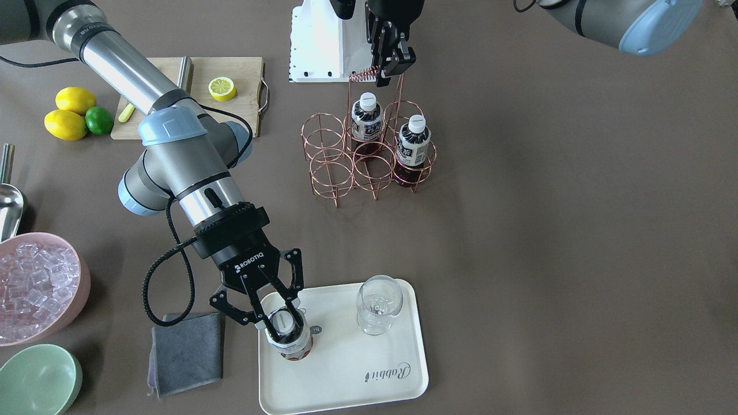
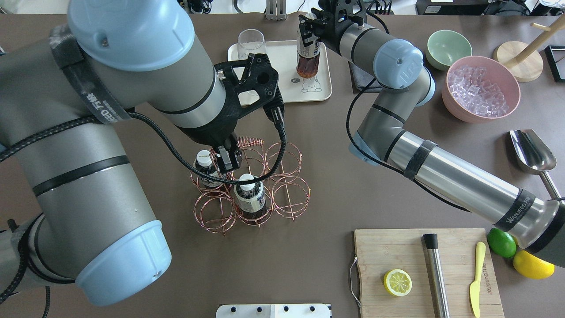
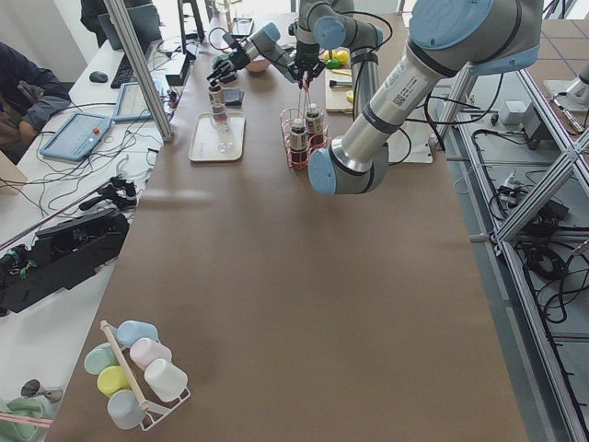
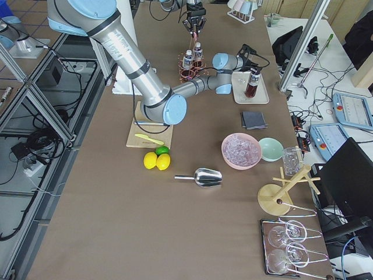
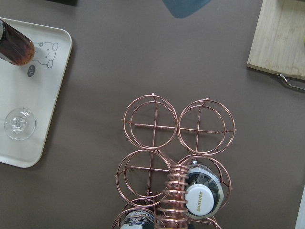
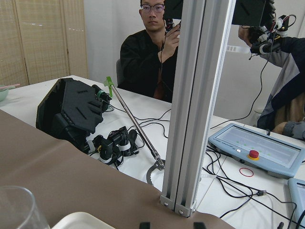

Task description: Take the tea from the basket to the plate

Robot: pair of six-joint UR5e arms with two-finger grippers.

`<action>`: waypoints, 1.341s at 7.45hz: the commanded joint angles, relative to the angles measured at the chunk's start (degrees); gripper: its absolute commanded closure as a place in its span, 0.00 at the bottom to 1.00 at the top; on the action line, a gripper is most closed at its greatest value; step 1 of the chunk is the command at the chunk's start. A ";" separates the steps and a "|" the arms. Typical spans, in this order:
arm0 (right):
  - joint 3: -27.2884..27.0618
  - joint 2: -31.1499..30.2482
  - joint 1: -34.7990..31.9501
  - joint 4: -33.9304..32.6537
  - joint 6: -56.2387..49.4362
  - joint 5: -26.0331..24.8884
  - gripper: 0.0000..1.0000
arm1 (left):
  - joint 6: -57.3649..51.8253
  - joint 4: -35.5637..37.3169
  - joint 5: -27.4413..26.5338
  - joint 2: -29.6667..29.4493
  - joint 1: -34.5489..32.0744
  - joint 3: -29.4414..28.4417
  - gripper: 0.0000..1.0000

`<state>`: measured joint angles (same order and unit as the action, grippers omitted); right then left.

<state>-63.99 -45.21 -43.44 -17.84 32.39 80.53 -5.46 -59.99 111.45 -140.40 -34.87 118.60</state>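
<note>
My right gripper point(image 1: 282, 320) is shut on the top of a tea bottle point(image 1: 295, 344) that stands upright on the cream plate point(image 1: 357, 374), near its bear drawing; both also show in the overhead view, the gripper point(image 2: 309, 33) and the bottle point(image 2: 307, 64). The copper wire basket point(image 1: 331, 167) stands mid-table with two more tea bottles point(image 1: 366, 118) point(image 1: 412, 147) in its rings. My left gripper point(image 1: 387, 72) is shut on the basket's coiled handle point(image 2: 249, 142) from above.
A wine glass point(image 1: 377, 302) stands on the plate beside the bottle. A grey cloth point(image 1: 187, 351), a pink bowl of ice point(image 1: 34, 282) and a green bowl point(image 1: 37, 380) lie next to the plate. A cutting board point(image 1: 242, 69) with a half lemon point(image 1: 222, 88) is beyond the basket.
</note>
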 commanded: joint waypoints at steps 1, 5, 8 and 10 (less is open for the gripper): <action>0.44 0.30 0.29 0.09 -0.04 -0.98 0.36 | -0.25 2.76 0.35 -0.75 -1.86 -0.03 1.00; -0.52 0.65 0.37 0.09 0.57 -0.98 0.00 | -11.82 5.93 7.96 0.55 -14.39 -0.03 1.00; -1.76 1.44 0.29 -0.26 3.12 -0.98 0.00 | -27.97 7.34 17.11 11.24 -29.33 0.05 1.00; -3.67 2.94 0.11 -3.74 5.66 -0.64 0.00 | -35.89 9.00 17.22 16.36 -35.94 -0.03 1.00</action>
<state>-65.83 -43.27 -43.16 -18.36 36.20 79.56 -34.16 -52.53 127.92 -128.70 -64.84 118.64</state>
